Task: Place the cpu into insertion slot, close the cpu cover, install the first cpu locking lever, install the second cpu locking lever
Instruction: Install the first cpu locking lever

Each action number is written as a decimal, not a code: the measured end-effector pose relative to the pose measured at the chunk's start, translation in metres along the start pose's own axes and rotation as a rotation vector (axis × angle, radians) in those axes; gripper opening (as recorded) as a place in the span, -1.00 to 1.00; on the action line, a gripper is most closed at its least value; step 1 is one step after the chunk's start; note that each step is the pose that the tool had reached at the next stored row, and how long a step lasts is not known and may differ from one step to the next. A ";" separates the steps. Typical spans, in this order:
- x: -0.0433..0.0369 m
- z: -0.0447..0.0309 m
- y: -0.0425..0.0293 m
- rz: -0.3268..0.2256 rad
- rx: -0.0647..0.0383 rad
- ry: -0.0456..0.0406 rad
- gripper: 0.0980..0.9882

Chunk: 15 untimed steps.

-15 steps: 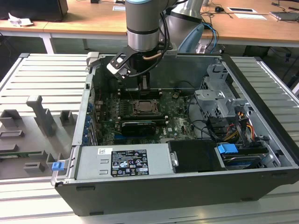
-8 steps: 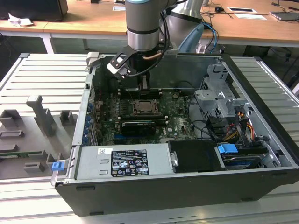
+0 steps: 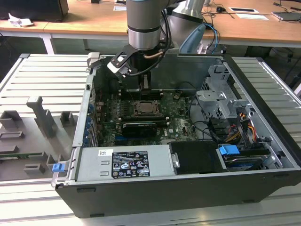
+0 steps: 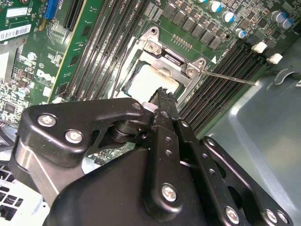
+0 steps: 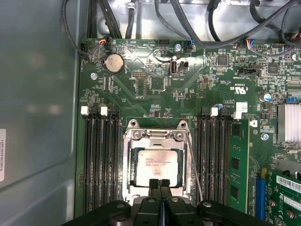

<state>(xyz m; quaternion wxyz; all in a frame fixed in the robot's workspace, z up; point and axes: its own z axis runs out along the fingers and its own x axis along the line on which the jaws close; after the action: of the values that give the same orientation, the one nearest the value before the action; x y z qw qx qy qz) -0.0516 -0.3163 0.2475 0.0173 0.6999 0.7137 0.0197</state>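
Observation:
The cpu [image 5: 157, 165], a pale metal square, lies flat in the insertion slot [image 5: 133, 167] on the green motherboard. The silver cpu cover [image 5: 157, 135] is folded down around it, with the chip showing through its window. In the second wrist view the cpu [image 4: 148, 80] and the cover [image 4: 171, 59] sit just past my fingertip [image 4: 162, 98]. A thin wire locking lever [image 5: 194, 162] runs along one side of the socket and sticks out as a bare rod [image 4: 230, 78]. My gripper [image 5: 160, 183] is shut with nothing between its fingers, its tips over the cover's edge. In the exterior view the gripper [image 3: 146, 87] hangs directly above the socket [image 3: 146, 109].
Long black memory slots [image 5: 101, 160] flank the socket, and one holds a green memory stick [image 5: 235, 165]. A black graphics card [image 3: 138, 127] lies in front of the socket, a drive cage [image 3: 221, 94] with cables to the exterior view's right. The grey case wall [image 5: 37, 117] stands close by.

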 end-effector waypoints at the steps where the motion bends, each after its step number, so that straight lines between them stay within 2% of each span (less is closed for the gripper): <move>1: 0.0000 -0.0011 0.0001 0.000 0.000 0.0000 -0.98; 9: 0.0000 -0.0152 0.0008 0.000 0.000 0.0000 -0.98; 15: 0.0001 -0.0345 0.0018 0.000 0.000 0.0000 -0.98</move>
<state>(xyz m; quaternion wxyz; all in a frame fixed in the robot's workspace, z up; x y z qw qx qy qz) -0.0516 -0.3163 0.2821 0.0173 0.6999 0.7137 0.0197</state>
